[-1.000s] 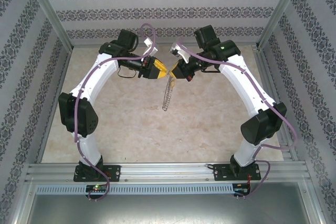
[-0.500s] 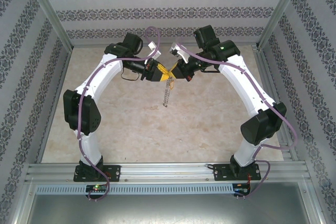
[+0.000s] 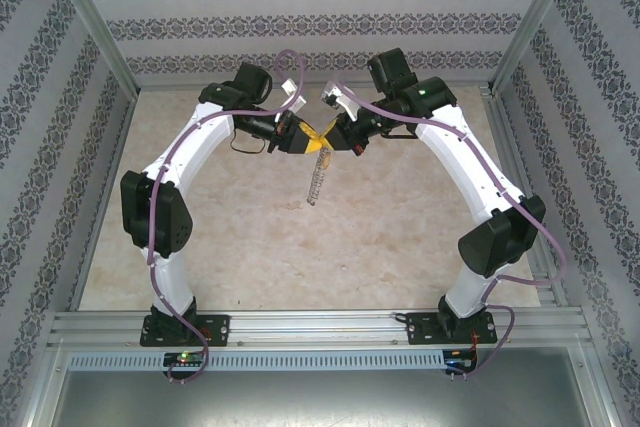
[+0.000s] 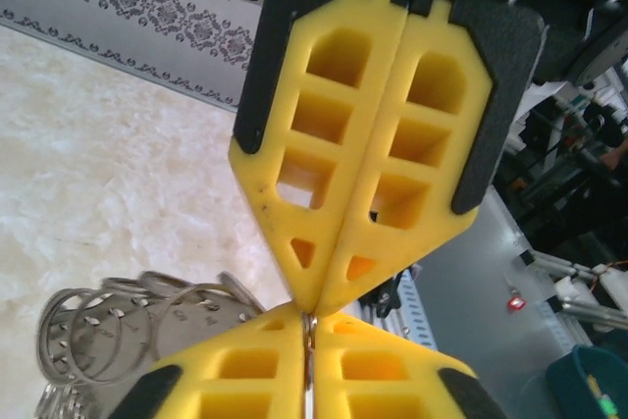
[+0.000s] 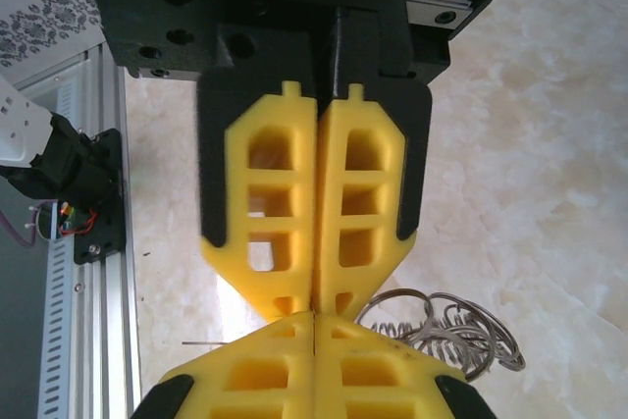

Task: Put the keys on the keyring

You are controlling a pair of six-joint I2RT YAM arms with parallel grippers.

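Right gripper (image 5: 314, 309) pinches the wire of the large, thin, silver-fringed metal keyring (image 3: 317, 183), probably light, slippery and floppy; left gripper (image 4: 315, 305) is clenched, contents unclear.

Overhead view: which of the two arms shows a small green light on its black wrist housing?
The right arm: a green dot glows on its black housing near the back wall. The left arm's housing is plain black.

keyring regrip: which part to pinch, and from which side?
Pinch the keyring at its top, on the thin wire next to where the shut right gripper holds it, coming in level from the left gripper side. It hangs straight down; the small rings crowd the lower part and would likely slip.
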